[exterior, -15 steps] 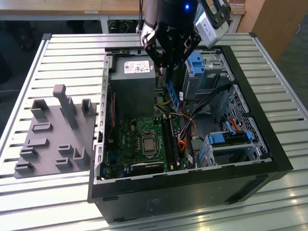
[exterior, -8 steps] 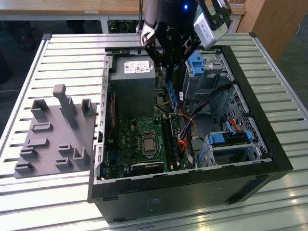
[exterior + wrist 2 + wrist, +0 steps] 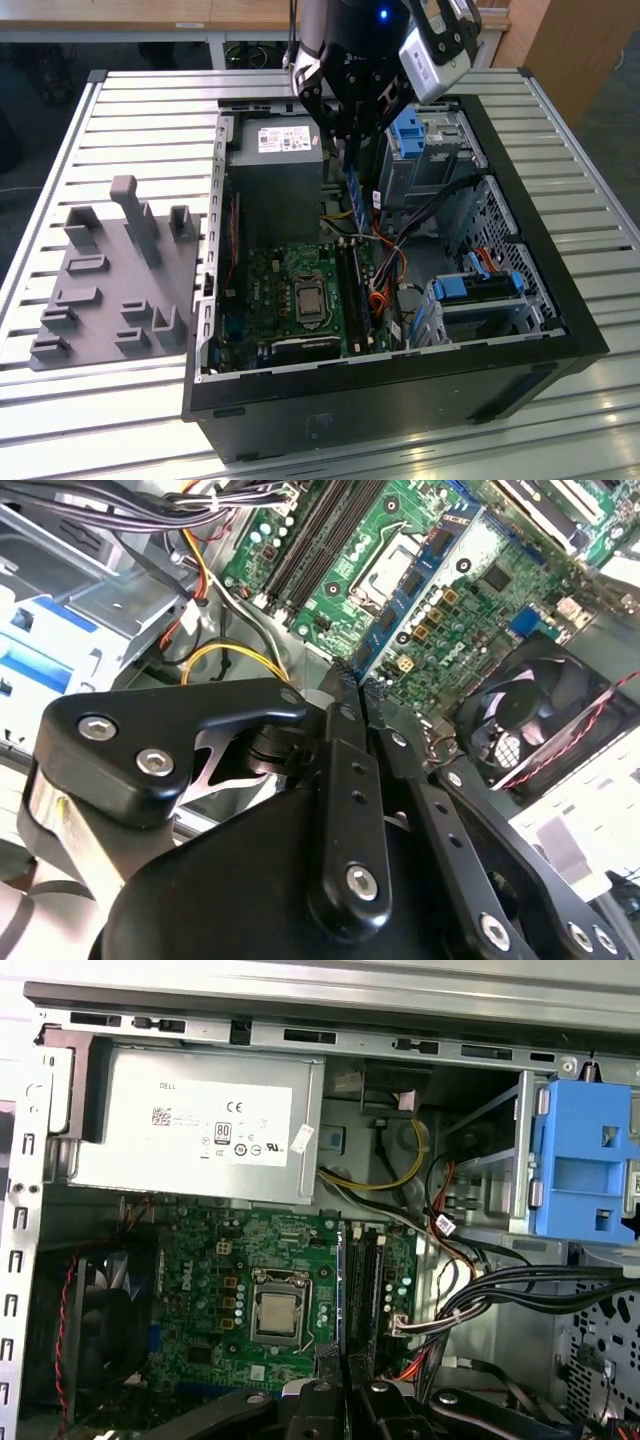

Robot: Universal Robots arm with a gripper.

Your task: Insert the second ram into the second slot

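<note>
I am viewing, in the exterior view, a slatted metal table (image 3: 120, 110) that is carrying an open black computer case (image 3: 400, 400) lying on its side, with a grey moulded fixture (image 3: 100, 290) sitting beside it toward the exterior view's left. Inside the case, the first wrist view is showing a grey power supply (image 3: 190, 1125) bordering a green motherboard (image 3: 215, 1260). The gripper (image 3: 350, 140) is hanging over the case interior, above the board. It is carrying the second ram (image 3: 352, 190), a thin, flat blue circuit-board stick that is appearing edge-on as a narrow blue line in the first wrist view (image 3: 341, 1280) and as a blue strip studded with small components in the second wrist view (image 3: 425, 585). The stick is hanging clear above the board, running alongside the black memory slots (image 3: 368, 1280) and not seated in one. The fingers (image 3: 345, 780) are standing almost together, pinching the stick's upper end between them.
</note>
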